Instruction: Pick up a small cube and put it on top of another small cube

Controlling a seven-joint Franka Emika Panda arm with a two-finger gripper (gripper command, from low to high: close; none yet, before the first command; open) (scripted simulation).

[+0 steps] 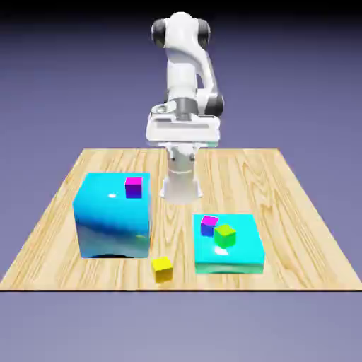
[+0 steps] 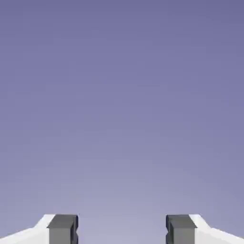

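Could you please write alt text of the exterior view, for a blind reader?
A white robot arm stands over a wooden table, with a yellow cube on the wood near the front edge. At left, a magenta-and-purple cube sits on a tall blue block; at right, a low cyan block carries a green cube and a blue-purple cube.

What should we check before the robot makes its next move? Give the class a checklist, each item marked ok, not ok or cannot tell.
- Gripper open: ok
- Nothing between the fingertips: ok
- Yellow cube uncovered: ok
- Top of the magenta-fronted cube free for stacking: ok
- Gripper lined up over the yellow cube: not ok
- Yellow cube in the hand view: not ok
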